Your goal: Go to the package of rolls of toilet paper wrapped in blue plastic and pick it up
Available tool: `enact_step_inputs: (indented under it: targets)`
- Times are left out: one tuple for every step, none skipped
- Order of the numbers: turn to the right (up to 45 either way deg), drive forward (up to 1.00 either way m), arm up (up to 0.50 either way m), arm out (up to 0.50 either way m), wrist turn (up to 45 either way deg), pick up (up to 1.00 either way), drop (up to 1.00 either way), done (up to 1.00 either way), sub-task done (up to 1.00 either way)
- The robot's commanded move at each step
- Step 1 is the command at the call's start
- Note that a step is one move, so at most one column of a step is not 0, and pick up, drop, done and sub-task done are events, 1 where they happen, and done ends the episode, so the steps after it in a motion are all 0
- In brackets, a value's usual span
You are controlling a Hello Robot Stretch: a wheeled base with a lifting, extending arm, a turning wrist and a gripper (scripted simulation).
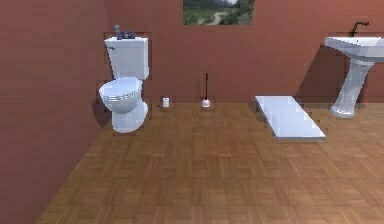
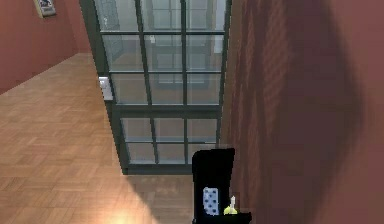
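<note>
A small dark-blue thing [image 1: 121, 34] lies on the tank of a white toilet [image 1: 125, 92] against the red back wall at the forward view's left; its shape is too small to make out. In the arm side view the dark arm rises from the bottom edge, with a white marked square [image 2: 211, 200] on it. The gripper's dark body [image 2: 213, 165] stands in front of the door's foot. I cannot make out its far end, so I cannot tell whether it holds anything.
A single white roll [image 1: 165, 101] and a plunger [image 1: 206, 98] stand on the floor right of the toilet. A white mat [image 1: 288, 116] lies before a pedestal sink [image 1: 353, 62]. Wood floor spreads in front. A glass-paned door [image 2: 160, 80] and red wall [image 2: 300, 100] face the arm side.
</note>
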Motion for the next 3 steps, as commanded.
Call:
enact_step_inputs:
  targets:
    - [0.0,0.00,0.00,0.00,0.0,1.00,0.00,0.00,0.00]
    - [0.0,0.00,0.10,0.00,0.0,0.00,0.00,0.00,0.00]
    - [0.0,0.00,0.00,0.00,0.0,0.00,0.00,1.00,0.00]
